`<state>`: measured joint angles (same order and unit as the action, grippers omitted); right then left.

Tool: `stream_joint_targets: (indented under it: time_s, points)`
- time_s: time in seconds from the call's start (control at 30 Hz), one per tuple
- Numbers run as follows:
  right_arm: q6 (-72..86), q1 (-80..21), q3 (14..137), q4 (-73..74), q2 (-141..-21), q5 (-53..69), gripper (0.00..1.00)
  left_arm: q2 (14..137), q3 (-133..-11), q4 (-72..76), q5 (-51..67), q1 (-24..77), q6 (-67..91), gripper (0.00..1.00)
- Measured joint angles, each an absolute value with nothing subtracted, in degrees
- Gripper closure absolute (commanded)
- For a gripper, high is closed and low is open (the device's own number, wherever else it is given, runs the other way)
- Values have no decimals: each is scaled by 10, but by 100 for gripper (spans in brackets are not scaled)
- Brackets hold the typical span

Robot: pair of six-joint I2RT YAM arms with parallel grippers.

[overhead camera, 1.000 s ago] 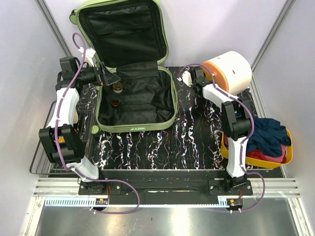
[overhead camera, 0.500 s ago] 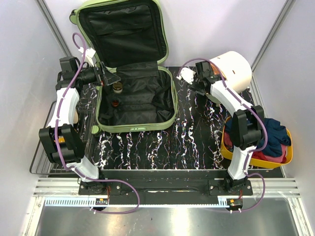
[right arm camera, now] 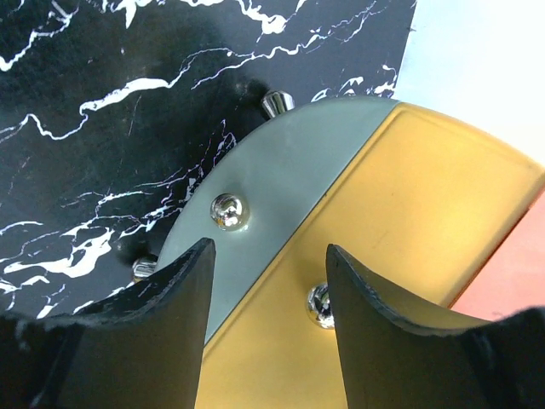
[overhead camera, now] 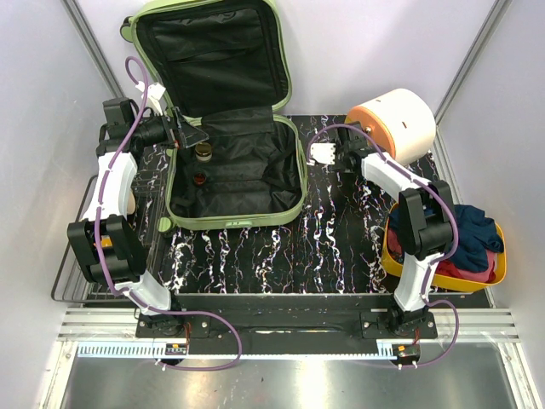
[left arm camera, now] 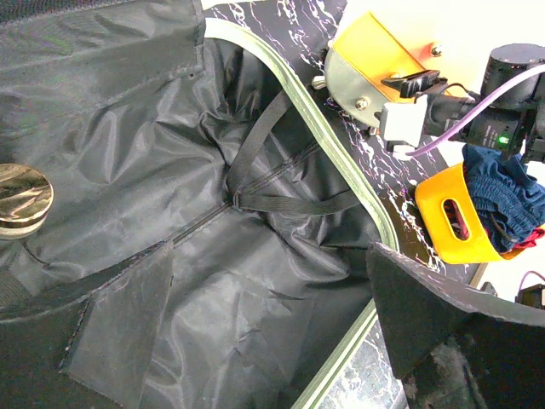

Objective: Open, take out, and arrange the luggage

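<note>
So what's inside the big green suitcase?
Inside the suitcase, a gold-lidded jar and a dark round thing sit on the black lining, near loose straps. Whatever is in the lid's pocket or under the lining's folds is covered.

our left arm reaches forward, wrist turned inward, left gripper (left arm camera: 271, 256) spread wide; our right arm stretches forward, right gripper (right arm camera: 268, 250) jaws parted.

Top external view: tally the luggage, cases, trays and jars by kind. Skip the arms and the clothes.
luggage, pale green, lying open: 1
small jars, in the luggage's lower half: 2
round case, cream and orange: 1
yellow tray, holding clothes: 1
Total: 5
</note>
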<state>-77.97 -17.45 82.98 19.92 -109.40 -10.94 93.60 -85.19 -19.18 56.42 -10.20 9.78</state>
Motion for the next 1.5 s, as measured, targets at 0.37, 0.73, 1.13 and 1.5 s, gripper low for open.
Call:
stream_joint_targets:
  time_s: [0.37, 0.73, 1.13, 1.5]
  points:
    - [-852, -171, 800, 147, -1057, -115, 39, 936, -852, -188, 564, -102, 102, 1]
    - [-882, -145, 707, 59, -1025, -110, 43, 943, -861, -182, 568, -102, 106, 1]
    - [-911, -142, 689, -25, -1031, -95, 97, 944, -863, -182, 573, -102, 105, 1]
    - [-916, -161, 648, -53, -1004, -59, 100, 954, -874, -178, 575, -98, 106, 1]
